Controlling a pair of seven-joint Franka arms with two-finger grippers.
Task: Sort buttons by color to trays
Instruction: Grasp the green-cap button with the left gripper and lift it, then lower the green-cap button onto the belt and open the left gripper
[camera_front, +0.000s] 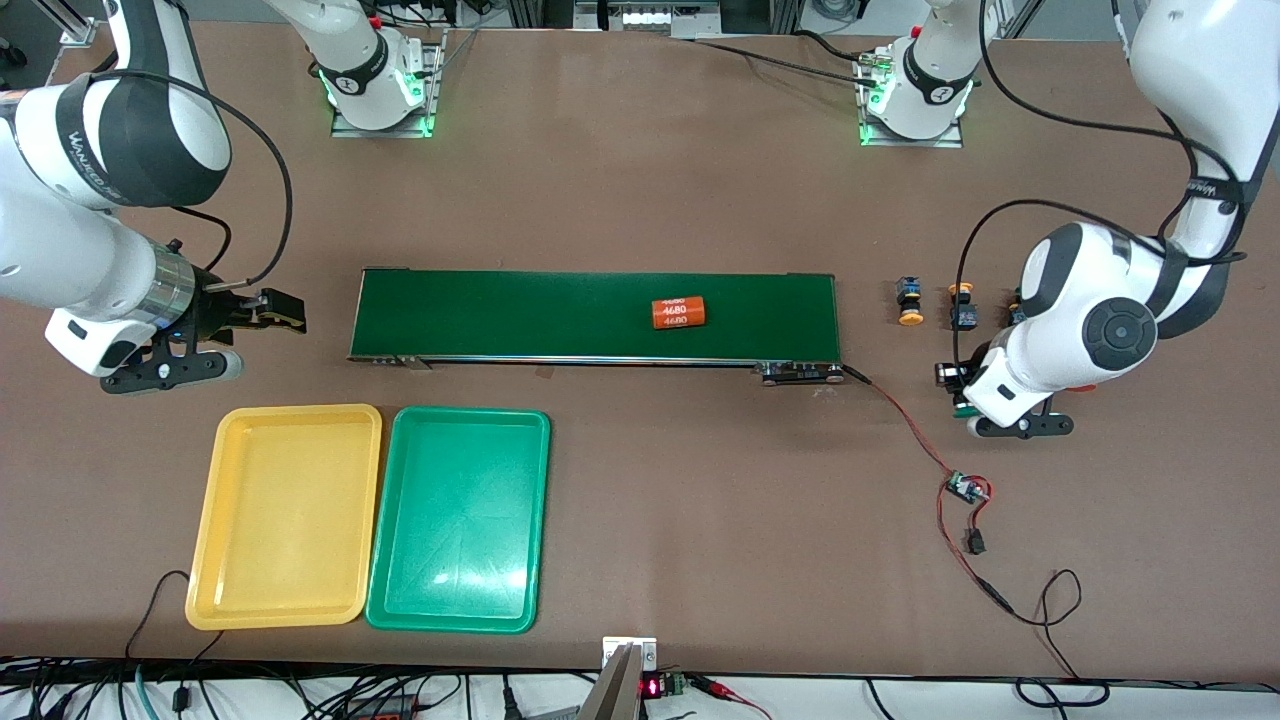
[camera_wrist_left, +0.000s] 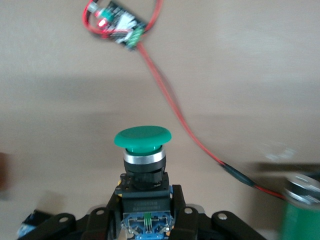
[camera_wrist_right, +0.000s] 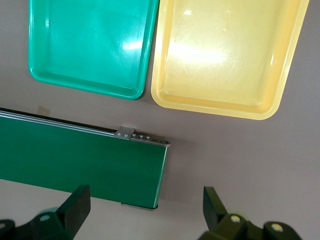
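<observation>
Two hands: left hand (camera_wrist_left: 145, 220) grips green button (camera_wrist_left: 143, 140) nr red wire (camera_wrist_left: 170, 100); right hand (camera_wrist_right: 145, 210) wide open, prob. idle.

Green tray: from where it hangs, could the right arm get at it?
Probably yes. The right gripper, jaws open and holding nothing, hangs over bare table by the conveyor's end; the green tray lies close by, just beyond the yellow one.

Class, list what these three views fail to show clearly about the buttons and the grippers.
- Front view: the left gripper and its green button are hidden by the left arm's wrist.
- Front view: a button is half covered by that arm.
- Right wrist view: the right gripper's body is cut off by the edge.
</observation>
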